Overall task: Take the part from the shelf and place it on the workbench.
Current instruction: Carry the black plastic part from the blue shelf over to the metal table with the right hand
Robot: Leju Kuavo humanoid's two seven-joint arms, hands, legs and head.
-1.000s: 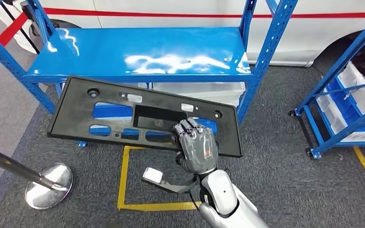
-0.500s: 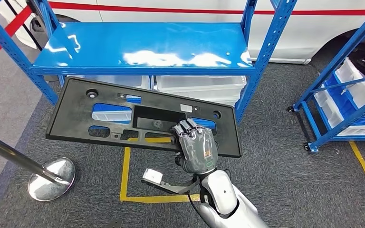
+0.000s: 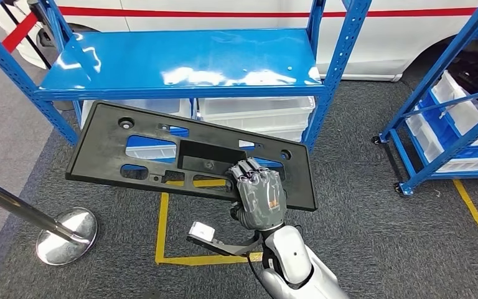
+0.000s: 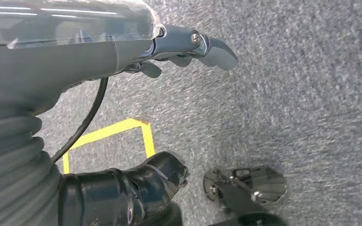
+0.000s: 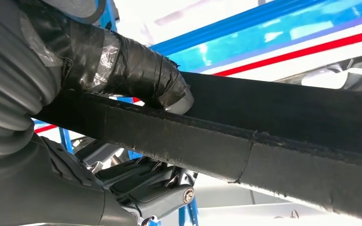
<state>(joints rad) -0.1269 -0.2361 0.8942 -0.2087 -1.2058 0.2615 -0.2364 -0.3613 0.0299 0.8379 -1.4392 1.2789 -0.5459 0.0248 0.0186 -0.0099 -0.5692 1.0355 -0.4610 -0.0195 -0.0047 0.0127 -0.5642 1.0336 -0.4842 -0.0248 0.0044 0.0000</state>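
The right hand (image 3: 259,200) grips the black part (image 3: 162,152) (near edge, right of middle).

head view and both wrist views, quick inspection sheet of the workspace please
surface: blue shelf, top board bare; workbench not seen
job's things: black part held off the shelf, over the floor
clutter: nothing seen
grippers: right hand grips the part's near edge; left hand holds nothing, fingers apart
cables: black cable along the left wrist
surroundings: grey carpet, yellow floor tape, chrome stanchion base, white bins under the shelf
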